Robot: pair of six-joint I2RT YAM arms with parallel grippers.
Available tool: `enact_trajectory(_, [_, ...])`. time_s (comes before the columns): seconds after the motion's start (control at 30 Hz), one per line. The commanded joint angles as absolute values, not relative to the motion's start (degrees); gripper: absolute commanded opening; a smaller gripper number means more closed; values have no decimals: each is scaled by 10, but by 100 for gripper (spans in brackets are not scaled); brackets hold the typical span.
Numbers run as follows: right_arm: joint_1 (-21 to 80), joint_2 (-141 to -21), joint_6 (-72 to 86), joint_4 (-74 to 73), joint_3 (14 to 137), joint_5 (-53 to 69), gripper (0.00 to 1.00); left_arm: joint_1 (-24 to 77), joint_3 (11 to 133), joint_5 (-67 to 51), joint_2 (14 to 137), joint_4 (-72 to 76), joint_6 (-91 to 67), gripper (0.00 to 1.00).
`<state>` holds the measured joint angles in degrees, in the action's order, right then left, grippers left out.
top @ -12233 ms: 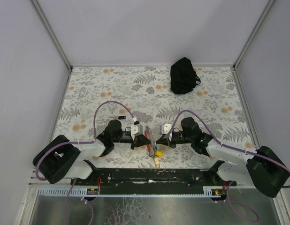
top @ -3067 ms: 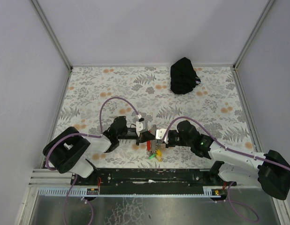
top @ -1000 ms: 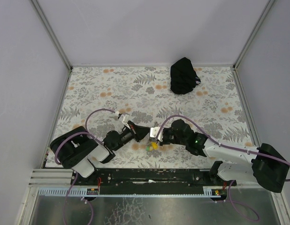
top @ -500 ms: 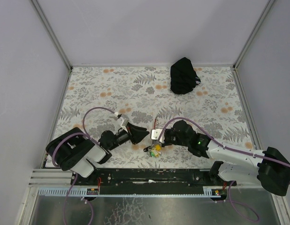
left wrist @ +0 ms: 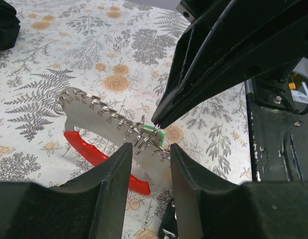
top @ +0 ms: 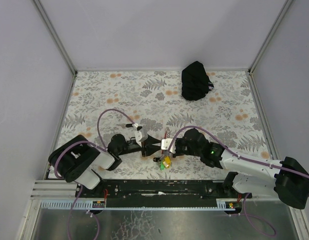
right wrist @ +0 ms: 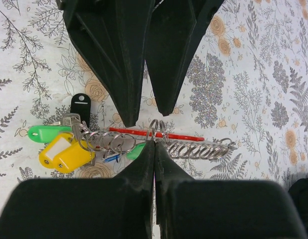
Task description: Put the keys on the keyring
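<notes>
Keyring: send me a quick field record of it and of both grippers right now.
keyring: held above the floral table, between the two grippers
parts seen: red strap, silvery chain, yellow tags
green key: beside the yellow tags; threaded on
left gripper: open, one finger on each side of the ring
right gripper: shut, tips pinching the ring
black oblong piece: hanging with the bunch

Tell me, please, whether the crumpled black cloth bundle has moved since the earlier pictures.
No. The crumpled black cloth bundle lies in the same spot, against the far edge of the floral table, right of centre.
</notes>
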<state>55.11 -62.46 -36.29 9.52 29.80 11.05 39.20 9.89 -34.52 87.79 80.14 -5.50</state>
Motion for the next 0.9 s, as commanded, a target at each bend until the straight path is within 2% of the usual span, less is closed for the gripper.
enact_trajectory(0.0, [556,-614,-371,121,320,118,0,388,120,-378,880,764,16,36])
enact_trajectory(0.23, [557,-608,-367,121,317,127,0,388,133,-380,886,744,35,36])
enact_trajectory(0.5, [557,-611,-365,122,317,132,0,388,147,-410,901,739,30,29])
enact_trajectory(0.6, [556,-610,-364,122,317,133,0,388,151,-413,906,733,31,23])
enact_trajectory(0.73, [556,-607,-363,121,317,134,0,388,151,-401,907,732,24,3])
enact_trajectory(0.87, [557,-602,-362,120,313,132,0,389,143,-364,900,740,3,0])
